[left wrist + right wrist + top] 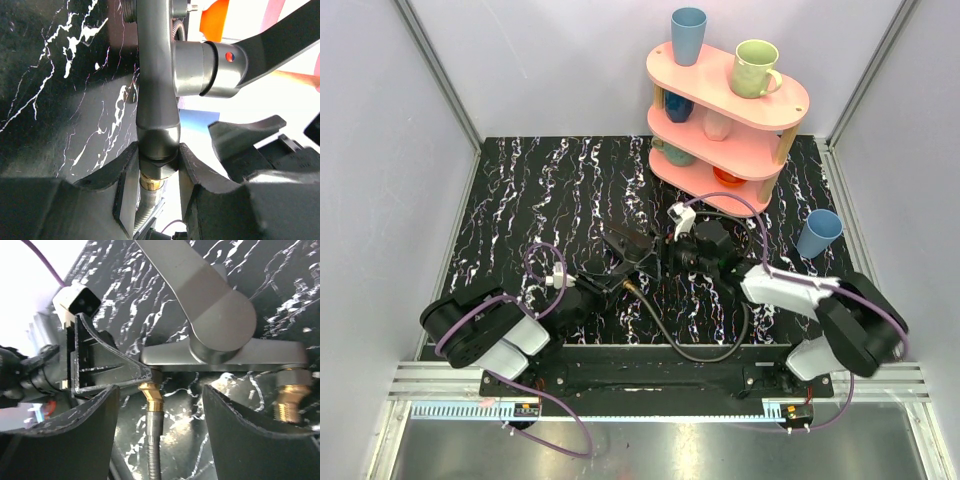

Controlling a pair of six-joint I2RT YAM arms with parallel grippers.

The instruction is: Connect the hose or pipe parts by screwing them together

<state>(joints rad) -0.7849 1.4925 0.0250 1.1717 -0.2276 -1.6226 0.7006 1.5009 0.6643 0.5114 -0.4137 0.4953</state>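
Note:
A grey metal tap-like pipe part point(225, 355) with a lever handle hangs over the marbled table. My left gripper point(157, 150) is shut on its lower inlet stub point(158, 162). A brass fitting point(151, 182) on a thin braided hose point(142, 215) sits tilted at that stub. In the right wrist view the same brass fitting point(152, 396) and hose point(153, 450) stand between the fingers of my right gripper point(160, 410), which is open and touches neither. A second bare brass inlet point(287, 402) shows at the right. From above, the hose point(695, 355) loops toward the table's near edge.
A pink three-tier shelf point(670, 70) with cups stands at the back right. A blue cup point(817, 233) stands on the table point(520, 200) beyond my right arm. Purple cables point(535, 255) loop over both arms.

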